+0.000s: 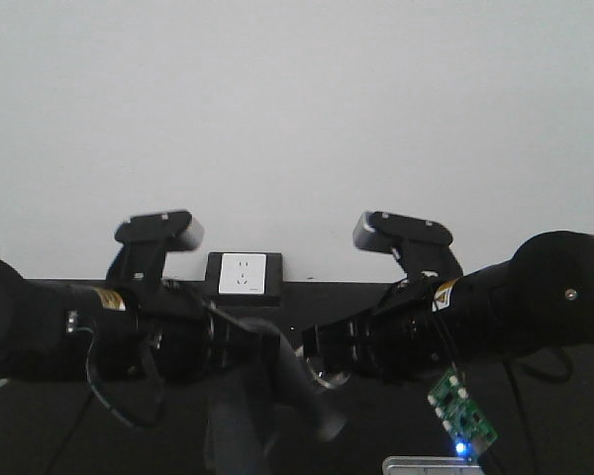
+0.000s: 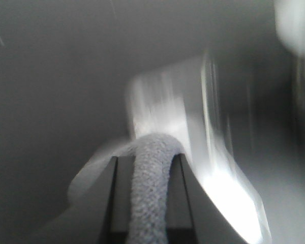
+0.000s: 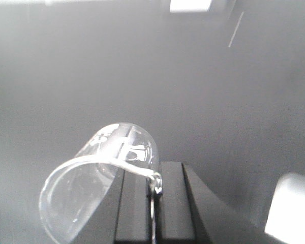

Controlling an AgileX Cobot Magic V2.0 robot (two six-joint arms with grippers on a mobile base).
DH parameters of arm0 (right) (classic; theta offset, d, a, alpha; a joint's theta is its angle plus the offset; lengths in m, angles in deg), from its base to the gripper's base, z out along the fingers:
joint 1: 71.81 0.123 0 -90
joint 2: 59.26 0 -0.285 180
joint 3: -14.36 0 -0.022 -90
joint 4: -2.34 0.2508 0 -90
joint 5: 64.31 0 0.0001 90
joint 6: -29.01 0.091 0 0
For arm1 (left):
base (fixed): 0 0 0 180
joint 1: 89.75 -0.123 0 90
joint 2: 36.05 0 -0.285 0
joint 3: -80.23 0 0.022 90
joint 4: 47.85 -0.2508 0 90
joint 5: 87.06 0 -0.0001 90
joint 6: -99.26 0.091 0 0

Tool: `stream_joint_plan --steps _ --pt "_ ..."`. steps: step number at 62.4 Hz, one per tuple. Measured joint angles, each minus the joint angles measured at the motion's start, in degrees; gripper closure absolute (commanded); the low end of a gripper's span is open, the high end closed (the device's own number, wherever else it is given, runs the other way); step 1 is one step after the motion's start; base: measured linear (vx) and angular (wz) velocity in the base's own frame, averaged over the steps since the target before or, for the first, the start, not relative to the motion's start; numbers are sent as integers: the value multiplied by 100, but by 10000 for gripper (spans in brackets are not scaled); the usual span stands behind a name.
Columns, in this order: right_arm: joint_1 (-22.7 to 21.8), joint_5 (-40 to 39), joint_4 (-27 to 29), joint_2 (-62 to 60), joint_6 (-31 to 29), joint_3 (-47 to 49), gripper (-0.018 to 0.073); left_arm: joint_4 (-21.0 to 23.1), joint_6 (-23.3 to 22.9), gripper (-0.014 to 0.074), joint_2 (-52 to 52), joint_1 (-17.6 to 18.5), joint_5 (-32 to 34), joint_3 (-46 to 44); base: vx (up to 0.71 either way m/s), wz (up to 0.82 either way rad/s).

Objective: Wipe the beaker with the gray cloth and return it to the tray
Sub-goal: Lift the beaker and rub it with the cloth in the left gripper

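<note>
The left gripper [image 2: 148, 165] pinches the gray cloth [image 2: 150, 208] tight. The right gripper [image 3: 153, 188] pinches the rim of the beaker [image 3: 91, 178], low in its wrist view. I think the wiping is going on, and the beaker is not back on the tray [image 1: 431, 466] yet.

wall socket [image 1: 243, 274]: white (black surround), at table's far edge | wall [image 1: 297, 99]: pale | tabletop [image 1: 564, 435]: black
</note>
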Motion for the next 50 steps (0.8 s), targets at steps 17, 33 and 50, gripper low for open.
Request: stream_joint_plan --steps 17,33,50 --pt "203 -46 -18 0 69 0 570 116 -8 596 -41 -11 1029 0 0 0" --pt "-103 -617 -25 0 237 0 570 53 189 596 -54 -4 -2171 0 0 0" --pt "-109 257 187 99 50 0 570 64 306 596 -65 -4 651 0 0 0"
